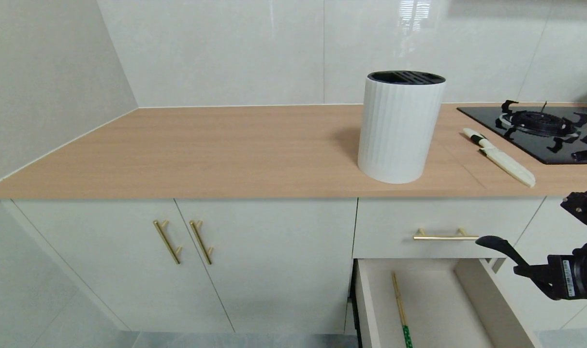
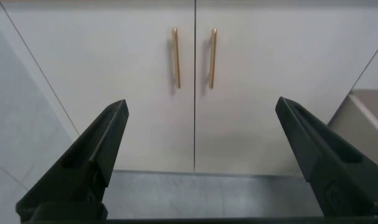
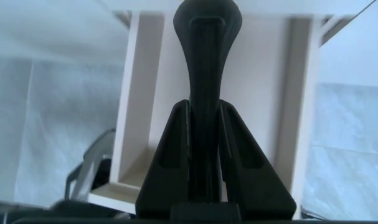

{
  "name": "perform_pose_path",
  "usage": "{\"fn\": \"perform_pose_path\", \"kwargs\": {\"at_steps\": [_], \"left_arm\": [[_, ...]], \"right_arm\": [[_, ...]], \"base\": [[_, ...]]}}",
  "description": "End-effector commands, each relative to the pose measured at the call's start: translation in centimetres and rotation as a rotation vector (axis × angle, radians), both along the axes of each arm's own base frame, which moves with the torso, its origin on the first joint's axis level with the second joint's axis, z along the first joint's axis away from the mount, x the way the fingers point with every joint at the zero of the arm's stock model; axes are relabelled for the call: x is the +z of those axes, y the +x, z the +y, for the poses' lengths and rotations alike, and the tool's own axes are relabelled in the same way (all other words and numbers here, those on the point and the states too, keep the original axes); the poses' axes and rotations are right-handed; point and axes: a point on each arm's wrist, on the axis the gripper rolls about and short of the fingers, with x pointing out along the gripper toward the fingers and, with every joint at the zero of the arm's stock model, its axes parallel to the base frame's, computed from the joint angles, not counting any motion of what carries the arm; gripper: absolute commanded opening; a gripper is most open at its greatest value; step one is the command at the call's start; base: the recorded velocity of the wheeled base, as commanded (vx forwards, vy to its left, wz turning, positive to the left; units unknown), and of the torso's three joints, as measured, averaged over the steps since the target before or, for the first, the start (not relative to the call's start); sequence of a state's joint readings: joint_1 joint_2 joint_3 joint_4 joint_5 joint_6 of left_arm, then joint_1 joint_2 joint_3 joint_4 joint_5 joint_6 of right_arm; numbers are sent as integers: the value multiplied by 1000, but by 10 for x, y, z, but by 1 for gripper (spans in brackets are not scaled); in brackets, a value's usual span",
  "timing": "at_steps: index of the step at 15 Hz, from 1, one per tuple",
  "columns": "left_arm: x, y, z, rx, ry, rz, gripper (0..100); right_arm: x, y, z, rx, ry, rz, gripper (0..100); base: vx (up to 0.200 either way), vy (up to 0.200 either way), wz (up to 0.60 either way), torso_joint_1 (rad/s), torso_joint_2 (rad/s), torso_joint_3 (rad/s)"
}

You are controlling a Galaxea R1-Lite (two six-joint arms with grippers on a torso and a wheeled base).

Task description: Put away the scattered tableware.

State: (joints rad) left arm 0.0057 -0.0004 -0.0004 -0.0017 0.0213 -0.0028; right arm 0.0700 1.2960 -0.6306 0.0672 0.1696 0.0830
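On the tabletop (image 1: 226, 145) a tall white ribbed holder (image 1: 400, 130) with a black slotted top stands upright toward the right, near the front edge. A black gas hob (image 1: 540, 128) is set into the back right corner. Between the holder and the hob lies the knife (image 1: 500, 158), flat on the wood. Its pale blade points to the front edge, its handle points to the back, and it touches neither neighbour.

Under the front edge, a closed drawer (image 1: 419, 217) carries a gold handle (image 1: 443, 236). Below it a second drawer (image 1: 366, 299) is pulled out, and chopsticks (image 1: 399, 302) lie lengthwise along its left side, green ends forward. To the left are two cabinet doors (image 1: 129, 261) with gold handles.

The right tool (image 1: 489, 240) has its fingers pressed together on a black spoon. It hangs over the right side of the open drawer, and the spoon's tip shows just beside the right end of the gold handle. Its wrist view looks slantwise down into the drawer (image 3: 129, 93). The left tool (image 2: 201, 106) is spread wide and holds nothing, low down and facing the cabinet door handles (image 2: 175, 57).

The holder stands well apart from the tabletop's left edge.
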Motion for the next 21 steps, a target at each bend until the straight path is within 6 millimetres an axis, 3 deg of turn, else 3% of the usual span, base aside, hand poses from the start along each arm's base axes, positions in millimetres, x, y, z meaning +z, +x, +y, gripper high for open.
{"fn": "perform_pose_path", "kwargs": {"at_steps": [1,12,18,21], "left_arm": [[0,0,0,1,0,1,100],[0,0,0,1,0,1,100],[0,0,0,1,0,1,100],[0,0,0,1,0,1,100]], "right_arm": [[-5,0,3,15,-1,22,0],[-52,30,6,42,-35,154,0],[-60,36,7,40,-41,167,0],[-87,55,11,21,-82,248,0]], "base": [[0,0,0,-178,471,295],[0,0,0,-127,441,309],[0,0,0,-9,48,33],[0,0,0,0,0,0]]}}
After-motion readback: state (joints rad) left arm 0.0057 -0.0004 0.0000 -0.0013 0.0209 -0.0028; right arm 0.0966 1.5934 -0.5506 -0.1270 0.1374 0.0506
